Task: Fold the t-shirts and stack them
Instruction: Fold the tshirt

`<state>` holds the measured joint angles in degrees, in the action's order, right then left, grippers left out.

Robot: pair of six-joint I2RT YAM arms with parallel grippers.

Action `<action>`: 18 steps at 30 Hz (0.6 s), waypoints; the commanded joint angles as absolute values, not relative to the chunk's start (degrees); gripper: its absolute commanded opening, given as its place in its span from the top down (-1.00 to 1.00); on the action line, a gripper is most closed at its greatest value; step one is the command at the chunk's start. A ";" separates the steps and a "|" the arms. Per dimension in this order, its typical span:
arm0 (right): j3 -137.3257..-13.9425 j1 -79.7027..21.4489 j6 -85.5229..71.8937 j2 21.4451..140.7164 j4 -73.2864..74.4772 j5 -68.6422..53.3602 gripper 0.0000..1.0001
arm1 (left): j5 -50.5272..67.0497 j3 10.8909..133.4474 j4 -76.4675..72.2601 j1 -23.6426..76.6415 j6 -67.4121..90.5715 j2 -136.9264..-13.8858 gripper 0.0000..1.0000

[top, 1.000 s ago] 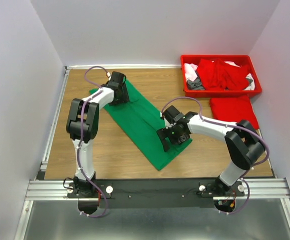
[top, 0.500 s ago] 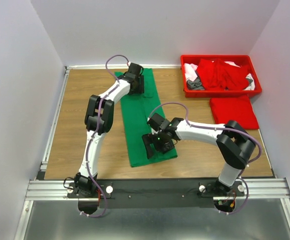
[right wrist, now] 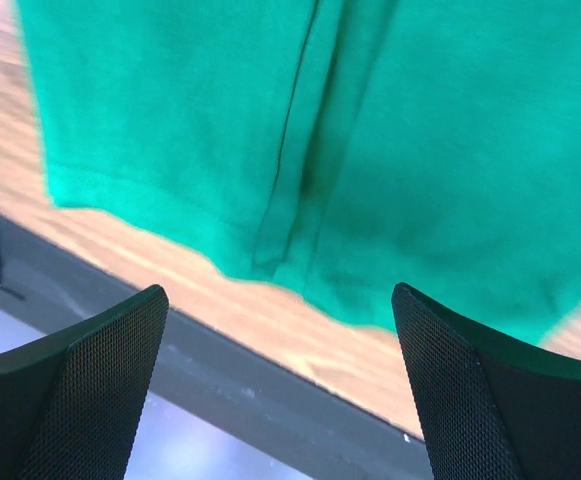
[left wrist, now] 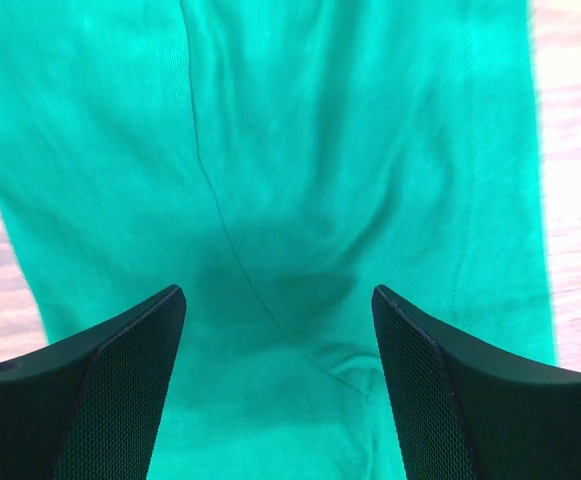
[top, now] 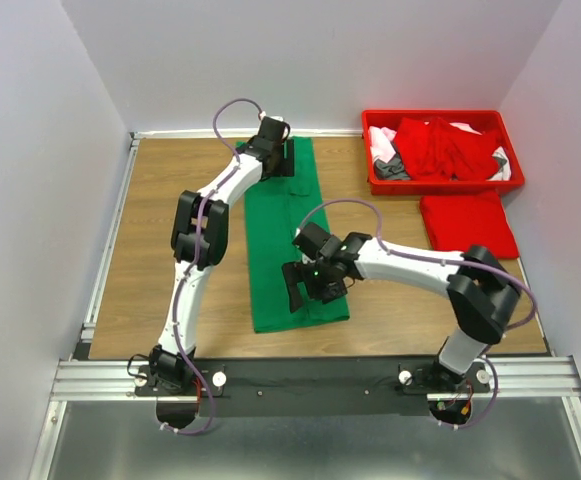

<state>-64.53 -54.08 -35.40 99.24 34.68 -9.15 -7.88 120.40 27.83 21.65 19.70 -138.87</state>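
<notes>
The green t-shirt (top: 280,230) lies on the table as a long narrow strip running from far to near. My left gripper (top: 282,158) is over its far end, open, and green cloth (left wrist: 300,150) fills the gap between its fingers (left wrist: 120,390). My right gripper (top: 305,285) is over the near end, open, and the shirt's hem (right wrist: 270,235) lies just beyond its fingers (right wrist: 90,390). A folded red t-shirt (top: 468,222) lies flat at the right. More red, white and grey garments (top: 445,148) are heaped in the bin.
The red plastic bin (top: 370,180) stands at the back right, just behind the folded red shirt. The black front rail (top: 320,375) runs along the near edge and shows in the right wrist view (right wrist: 220,400). Bare wood (top: 160,230) lies left of the green shirt.
The green shirt has swung from a diagonal to a straight far-to-near strip. My left gripper moved right along the far edge; my right gripper moved left and nearer.
</notes>
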 commanded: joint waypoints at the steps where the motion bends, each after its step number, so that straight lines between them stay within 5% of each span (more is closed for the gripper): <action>1: -66.98 -52.04 -35.60 92.91 39.19 -2.38 -0.99 | -6.94 123.23 25.40 21.62 18.11 -130.36 -0.67; 8: -59.25 -39.21 -33.49 84.12 41.13 -2.81 -0.79 | -8.00 104.45 23.55 21.62 19.77 -109.89 -0.65; 13: -55.99 -36.65 -33.66 79.90 41.04 -4.57 -0.29 | -7.91 84.61 27.59 22.23 22.93 -96.37 -0.62; 18: -49.06 -35.69 -35.85 77.61 37.45 -8.08 -0.15 | -5.02 63.42 30.32 23.29 27.07 -81.34 -0.56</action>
